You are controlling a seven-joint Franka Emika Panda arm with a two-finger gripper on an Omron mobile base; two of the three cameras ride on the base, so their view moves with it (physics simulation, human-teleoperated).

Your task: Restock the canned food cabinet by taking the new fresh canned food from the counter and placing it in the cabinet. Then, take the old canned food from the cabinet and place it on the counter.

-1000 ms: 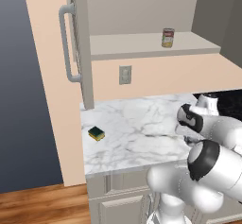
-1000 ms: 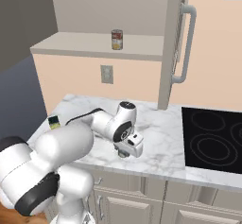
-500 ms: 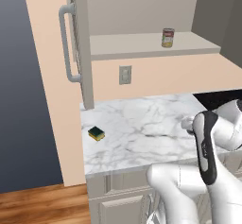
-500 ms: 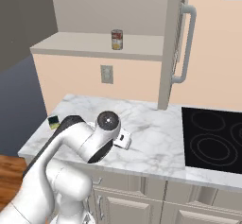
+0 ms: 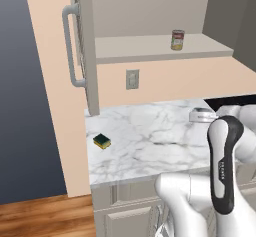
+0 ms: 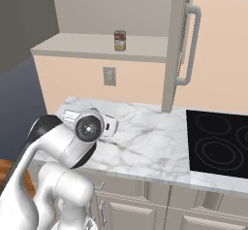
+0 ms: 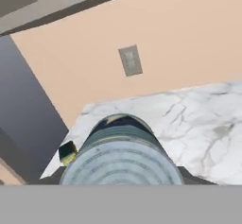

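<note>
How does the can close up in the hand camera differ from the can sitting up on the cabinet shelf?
The new fresh canned food is dull grey-blue with a ridged silvery top; the old canned food has a red upper band and a yellowish label. The grey-blue one sits right at the gripper, over the counter; the red one stands upright and alone on the shelf of the cabinet. Both are round metal cans.

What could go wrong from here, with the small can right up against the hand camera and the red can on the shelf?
The grey-blue can sits close between the fingers, but its grip is hidden; it might slip during the lift. The red can stands mid-shelf in the cabinet, so a careless placement could knock it over. The open cabinet door hangs near the arm's likely path.
</note>
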